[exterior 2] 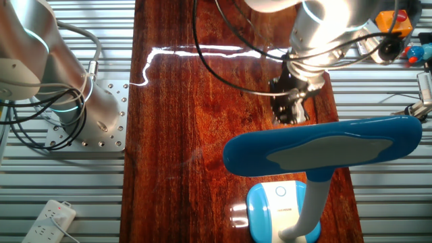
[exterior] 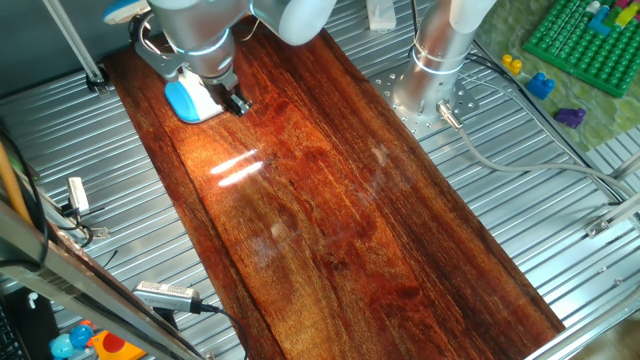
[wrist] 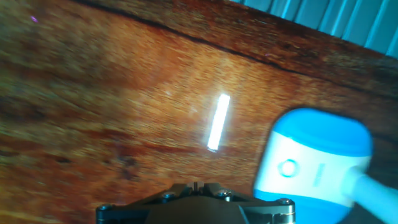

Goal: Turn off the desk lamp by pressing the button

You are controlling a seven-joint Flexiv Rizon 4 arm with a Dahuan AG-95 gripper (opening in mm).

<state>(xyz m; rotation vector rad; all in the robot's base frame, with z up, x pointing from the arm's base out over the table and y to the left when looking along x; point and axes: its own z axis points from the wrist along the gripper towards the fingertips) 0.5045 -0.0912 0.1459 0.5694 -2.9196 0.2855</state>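
The desk lamp has a rounded sky-blue base (exterior: 190,100) at the far end of the wooden board, with a white stem and a flat pale-blue head (exterior 2: 324,145). In the other fixed view the base (exterior 2: 280,209) shows a round button (exterior 2: 281,192) on its white top. The hand view shows the base (wrist: 317,158) at the lower right with the button ring (wrist: 287,168). My gripper (exterior: 237,103) hovers just beside the base, not over the button. It also shows in the other fixed view (exterior 2: 291,111) and the hand view (wrist: 194,185). Its fingertips meet, holding nothing.
The wooden board (exterior: 330,220) lies on a ribbed metal table. The arm's base (exterior: 430,90) stands to one side. A green brick plate (exterior: 585,40) with toy bricks lies beyond it. A power strip (exterior 2: 50,219) lies off the board. A bright reflection (wrist: 217,122) streaks the wood.
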